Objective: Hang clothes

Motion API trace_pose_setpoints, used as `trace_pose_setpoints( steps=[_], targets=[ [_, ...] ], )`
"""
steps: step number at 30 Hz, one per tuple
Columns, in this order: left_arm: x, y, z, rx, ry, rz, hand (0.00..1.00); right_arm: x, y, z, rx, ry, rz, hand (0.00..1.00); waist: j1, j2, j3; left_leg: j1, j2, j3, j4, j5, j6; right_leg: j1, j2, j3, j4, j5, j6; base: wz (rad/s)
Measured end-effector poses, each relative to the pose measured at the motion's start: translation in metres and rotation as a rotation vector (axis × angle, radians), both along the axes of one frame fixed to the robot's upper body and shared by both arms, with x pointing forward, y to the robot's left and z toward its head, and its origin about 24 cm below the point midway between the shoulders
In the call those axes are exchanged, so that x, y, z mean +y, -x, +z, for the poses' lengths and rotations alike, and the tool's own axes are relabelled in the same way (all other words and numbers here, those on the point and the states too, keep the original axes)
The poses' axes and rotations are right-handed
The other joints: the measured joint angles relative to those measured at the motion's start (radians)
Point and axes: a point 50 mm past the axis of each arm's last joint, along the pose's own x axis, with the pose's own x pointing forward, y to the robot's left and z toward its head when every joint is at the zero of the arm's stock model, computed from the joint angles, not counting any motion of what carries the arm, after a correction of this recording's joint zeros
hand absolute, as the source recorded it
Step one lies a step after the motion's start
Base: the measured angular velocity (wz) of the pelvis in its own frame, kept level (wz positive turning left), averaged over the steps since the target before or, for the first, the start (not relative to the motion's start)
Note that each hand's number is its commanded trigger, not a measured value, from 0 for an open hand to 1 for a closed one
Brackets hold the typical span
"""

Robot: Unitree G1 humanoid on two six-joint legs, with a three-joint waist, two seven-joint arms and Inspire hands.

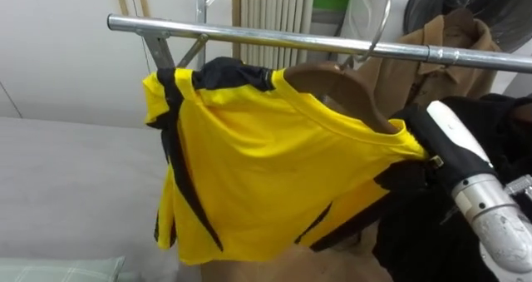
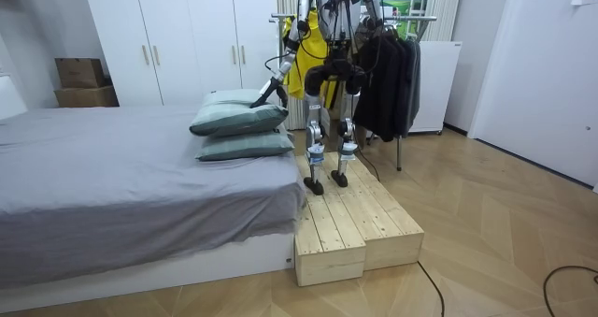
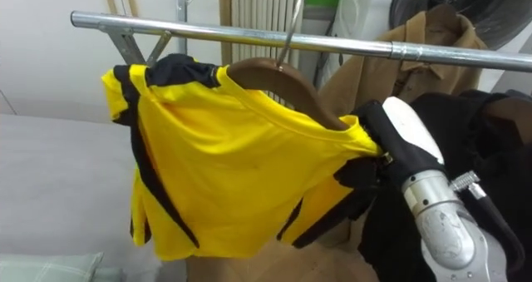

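Yellow shirt (image 1: 266, 174) | black trim | draped on brown hanger (image 1: 332, 82) | held up at rail (image 1: 249, 34)

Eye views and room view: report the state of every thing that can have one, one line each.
wooden hanger: raised, hook crossing the rail, apparently not seated.
yellow shirt: on the hanger, bunched at one shoulder.
right hand: at the hanger's end, against the shirt.
left hand: lowered by the pillows.
brown coat: hanging on the rail.
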Motion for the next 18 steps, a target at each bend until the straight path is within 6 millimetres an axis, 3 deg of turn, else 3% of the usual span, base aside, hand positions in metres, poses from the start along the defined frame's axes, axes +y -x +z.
trace_pose_setpoints(
  steps=[11,18],
  targets=[
    [0.002,0.000,0.001,-0.001,-0.004,-0.002,0.00,0.003,-0.002,-0.001,0.010,-0.050,0.022,1.00,0.004,-0.008,0.0010,0.001,0.000,-0.002,0.000,0.000,0.000,0.002,0.000,-0.003,-0.001,0.000,0.000,0.00],
    [0.003,-0.005,0.002,-0.024,-0.002,-0.011,0.00,-0.003,-0.007,-0.015,0.100,-0.121,0.029,1.00,0.025,-0.008,0.0013,0.004,0.000,-0.005,-0.001,0.000,0.000,0.005,-0.002,-0.007,-0.001,0.000,0.000,0.00]
  ],
)
